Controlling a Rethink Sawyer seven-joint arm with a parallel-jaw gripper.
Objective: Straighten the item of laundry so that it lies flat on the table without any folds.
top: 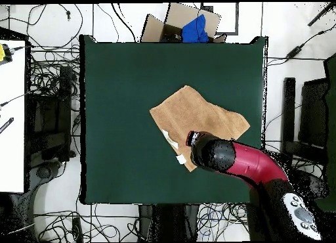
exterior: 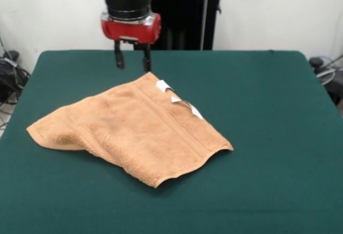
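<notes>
The item of laundry (exterior: 134, 129), an orange-tan terry towel, lies near the middle of the green table (exterior: 268, 111). It is skewed, and its left end is doubled over and humped. White tags (exterior: 179, 100) stick up along its far right edge. My gripper (exterior: 132, 60) hangs open well above the towel, with nothing between its fingers. In the overhead view the towel (top: 197, 112) lies right of the table's (top: 118, 89) centre. The arm's red and black wrist (top: 213, 153) covers part of the towel's lower right edge and hides the gripper.
A cardboard box holding blue cloth (top: 195, 29) sits past the table's top edge in the overhead view. Cables lie on the floor all round the table. A white bench (top: 13, 115) stands at the left.
</notes>
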